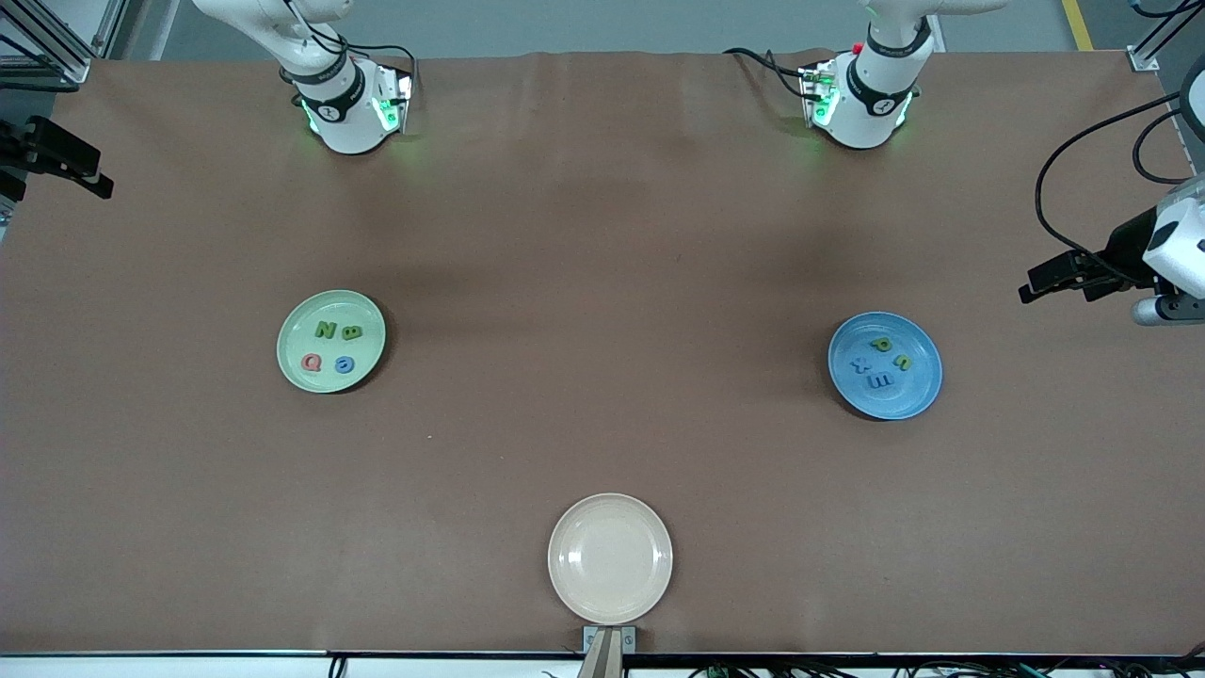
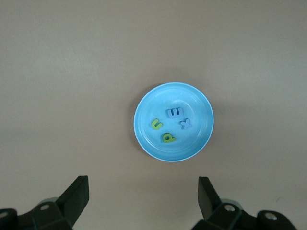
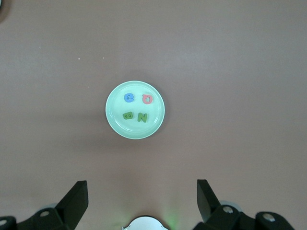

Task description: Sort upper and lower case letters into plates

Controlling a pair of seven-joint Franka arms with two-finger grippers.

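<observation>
The pale green plate lies toward the right arm's end of the table. It holds a green N, a green B, a red Q and a blue C. The blue plate lies toward the left arm's end and holds a green p, a green u, a blue x and a blue m. My left gripper is open and empty, high over the table beside the blue plate. My right gripper is open and empty, high beside the green plate.
A beige plate sits empty at the table edge nearest the front camera, midway between the two ends. My black grippers hang at both ends of the table. The right arm's base shows under its gripper.
</observation>
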